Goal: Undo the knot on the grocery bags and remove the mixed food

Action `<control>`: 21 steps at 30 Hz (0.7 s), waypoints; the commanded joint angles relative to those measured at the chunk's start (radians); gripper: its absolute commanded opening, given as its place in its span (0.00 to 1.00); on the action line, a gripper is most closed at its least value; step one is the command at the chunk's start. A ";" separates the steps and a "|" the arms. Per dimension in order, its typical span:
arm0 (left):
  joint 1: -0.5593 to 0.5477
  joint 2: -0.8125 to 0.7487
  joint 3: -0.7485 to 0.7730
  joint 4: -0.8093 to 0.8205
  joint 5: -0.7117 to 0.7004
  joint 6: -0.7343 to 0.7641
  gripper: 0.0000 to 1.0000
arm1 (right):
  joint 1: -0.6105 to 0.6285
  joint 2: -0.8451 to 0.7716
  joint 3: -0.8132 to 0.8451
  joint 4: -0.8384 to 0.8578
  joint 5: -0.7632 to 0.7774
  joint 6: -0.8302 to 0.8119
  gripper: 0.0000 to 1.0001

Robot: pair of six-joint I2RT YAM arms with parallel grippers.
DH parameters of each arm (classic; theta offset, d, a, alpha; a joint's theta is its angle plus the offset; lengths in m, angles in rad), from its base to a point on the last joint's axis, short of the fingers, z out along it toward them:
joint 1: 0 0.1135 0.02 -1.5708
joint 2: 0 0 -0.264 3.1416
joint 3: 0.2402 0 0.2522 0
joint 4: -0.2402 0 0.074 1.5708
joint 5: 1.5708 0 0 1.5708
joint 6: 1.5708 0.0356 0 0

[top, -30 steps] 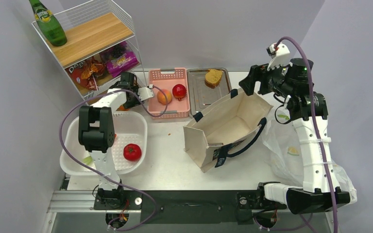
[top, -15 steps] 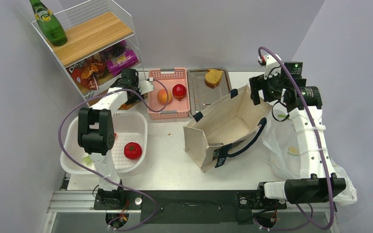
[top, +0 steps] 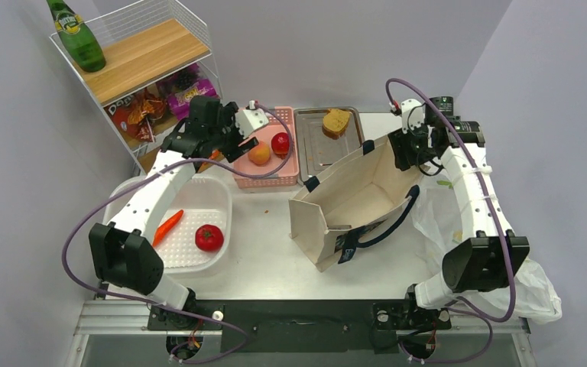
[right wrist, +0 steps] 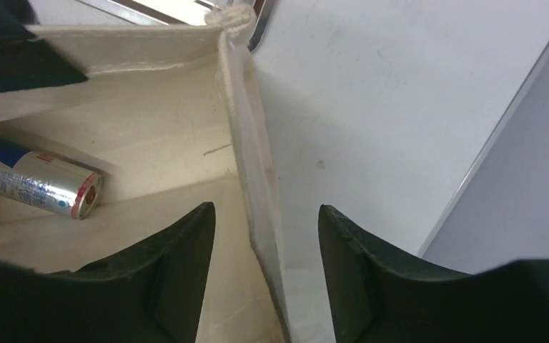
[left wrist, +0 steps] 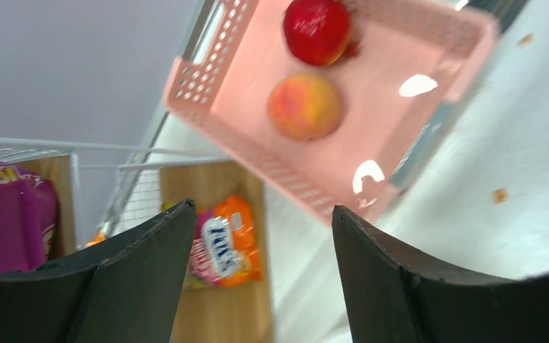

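Just one carrot [top: 167,226], one tomato [top: 208,238].

The pink basket [top: 267,180] is sitting at the back of the desk [top: 267,245]. Just to its right a metal tray [top: 311,149] is lying, carrying a slice of bread [top: 336,121] at its far end. To the basket's left a wire rack [top: 145,57] with wooden shelves is standing. A green glass bottle [top: 76,38] is standing upright on its top shelf, and a purple snack packet [top: 191,95] is lying one shelf lower. Nearer than the basket and to its left, a pale plastic tub [top: 225,206] is resting. Small brown specks [left wrist: 500,194], probably crumbs, are lying beside the basket.
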 commanded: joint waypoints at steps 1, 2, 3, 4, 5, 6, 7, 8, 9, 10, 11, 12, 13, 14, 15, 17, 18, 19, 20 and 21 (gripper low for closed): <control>-0.011 -0.101 0.084 0.014 0.237 -0.308 0.67 | -0.018 0.015 0.005 -0.023 -0.039 -0.021 0.42; -0.024 -0.113 0.089 0.025 0.262 -0.340 0.67 | -0.019 0.016 0.014 -0.023 -0.081 -0.013 0.26; -0.035 -0.137 0.099 0.050 0.312 -0.394 0.67 | -0.021 0.013 0.022 -0.024 -0.104 -0.008 0.17; -0.064 -0.146 0.105 0.059 0.331 -0.414 0.67 | -0.020 0.003 0.037 -0.023 -0.157 0.006 0.04; -0.085 -0.163 0.119 0.069 0.352 -0.436 0.67 | -0.021 -0.006 0.045 -0.021 -0.186 0.015 0.01; -0.138 -0.169 0.126 0.070 0.354 -0.439 0.67 | -0.020 -0.025 0.055 -0.011 -0.249 0.037 0.00; -0.166 -0.178 0.141 0.066 0.341 -0.430 0.67 | -0.020 -0.038 0.057 -0.002 -0.281 0.055 0.00; -0.228 -0.181 0.146 0.064 0.333 -0.423 0.67 | -0.020 -0.067 0.052 0.027 -0.337 0.096 0.00; -0.262 -0.186 0.154 0.062 0.312 -0.407 0.67 | -0.016 -0.083 0.045 0.048 -0.376 0.121 0.00; -0.321 -0.189 0.157 0.062 0.300 -0.401 0.67 | -0.012 -0.122 0.024 0.094 -0.390 0.170 0.00; -0.353 -0.186 0.157 0.063 0.276 -0.391 0.67 | -0.008 -0.142 0.012 0.120 -0.406 0.195 0.00; -0.414 -0.179 0.156 0.060 0.254 -0.373 0.67 | 0.003 -0.178 -0.015 0.169 -0.408 0.242 0.00; -0.444 -0.174 0.153 0.059 0.240 -0.359 0.67 | 0.011 -0.197 -0.027 0.190 -0.399 0.264 0.00; -0.506 -0.163 0.143 0.064 0.203 -0.335 0.67 | 0.028 -0.231 -0.050 0.223 -0.395 0.301 0.00; -0.563 -0.157 0.138 0.069 0.185 -0.324 0.67 | 0.037 -0.246 -0.060 0.246 -0.382 0.317 0.00; -0.635 -0.133 0.129 0.071 0.149 -0.287 0.67 | 0.073 -0.288 -0.087 0.268 -0.352 0.355 0.00; -0.656 -0.112 0.127 0.073 0.123 -0.273 0.67 | 0.099 -0.314 -0.100 0.273 -0.336 0.357 0.00; -0.692 -0.100 0.126 0.077 0.110 -0.271 0.67 | 0.113 -0.325 -0.108 0.286 -0.302 0.392 0.00; -0.706 -0.079 0.129 0.084 0.090 -0.274 0.67 | 0.136 -0.348 -0.123 0.292 -0.283 0.406 0.00; -0.730 -0.068 0.131 0.084 0.083 -0.275 0.67 | 0.150 -0.357 -0.137 0.303 -0.241 0.439 0.00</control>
